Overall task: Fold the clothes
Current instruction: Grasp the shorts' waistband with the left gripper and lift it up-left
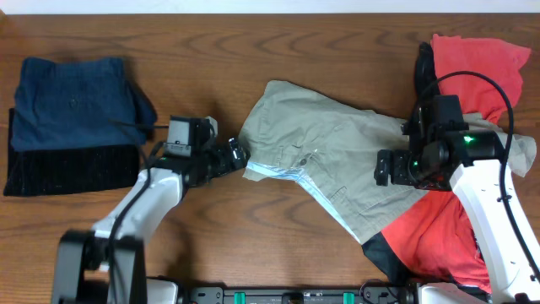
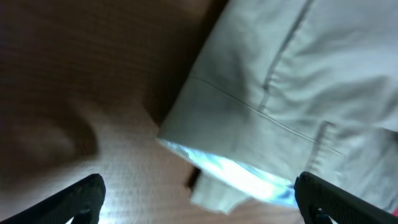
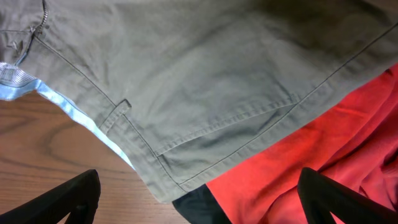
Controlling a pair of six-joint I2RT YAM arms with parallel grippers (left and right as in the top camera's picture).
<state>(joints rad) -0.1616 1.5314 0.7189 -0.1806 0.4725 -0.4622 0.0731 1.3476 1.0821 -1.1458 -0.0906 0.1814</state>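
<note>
Pale khaki-green shorts [image 1: 329,156] lie spread in the middle of the table, waistband with pale lining toward the front. My left gripper [image 1: 239,157] is open beside the shorts' left waistband corner [image 2: 205,168], with nothing between its fingers. My right gripper [image 1: 384,167] is open above the right end of the shorts [image 3: 205,93], where they overlap a red garment [image 3: 323,155] with a black part [image 3: 199,208]. The red and black clothes [image 1: 472,67] are heaped at the right.
A folded navy garment [image 1: 72,97] lies on a folded black one [image 1: 72,169] at the far left. Bare wooden table [image 1: 211,59] shows between the stack and the shorts.
</note>
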